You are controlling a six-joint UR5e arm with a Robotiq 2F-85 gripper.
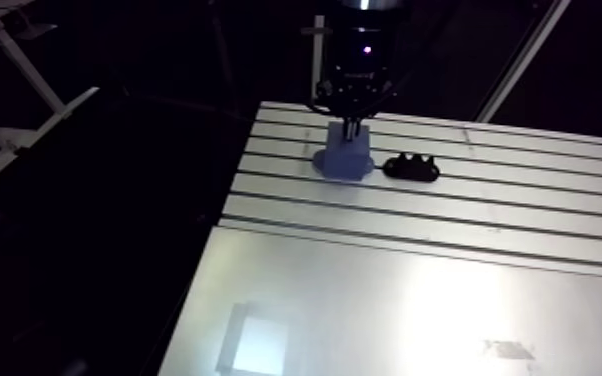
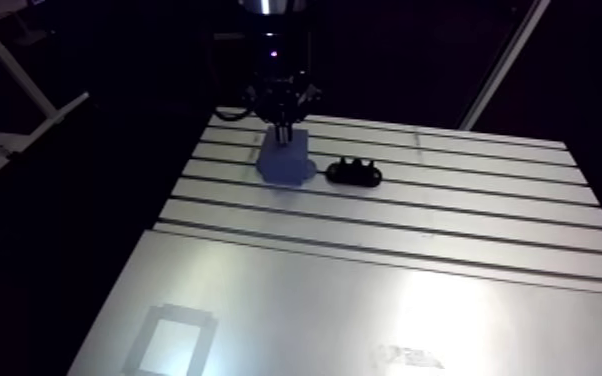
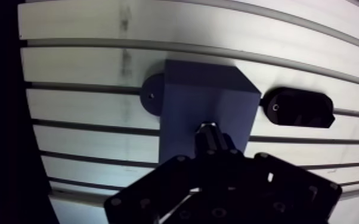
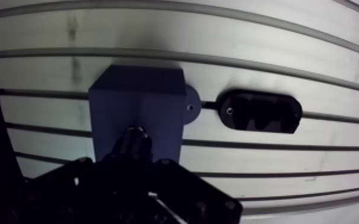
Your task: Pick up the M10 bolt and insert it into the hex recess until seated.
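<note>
Quick status on this one: the pick-up half looks done. The tool (image 3: 212, 156) is closed narrow around the M10 bolt (image 3: 209, 138), which pokes out past the fingertips in the wrist view. So the bolt is off the counter (image 1: 415, 260) and sits right over the top face of the blue block (image 3: 188, 101).

In the arm view the tool comes straight down onto that block, which is toward the far side of the counter. A black holder (image 3: 298, 108) sits just beside the block at its 3 o'clock (looks like where the bolts get parked, it has a few dark stubs on it).

What's left is my guess: the actual insertion, or at least the last bit of it. I can't see the hex recess at all, since the bolt and tool cover it. I also can't tell if the bolt end is touching the block or just above it, and nothing here shows it seated.

Orientation: the bolt's long axis runs in line with the tool, roughly vertical. Its free end points down at the block top, with no obvious tilt.
</note>
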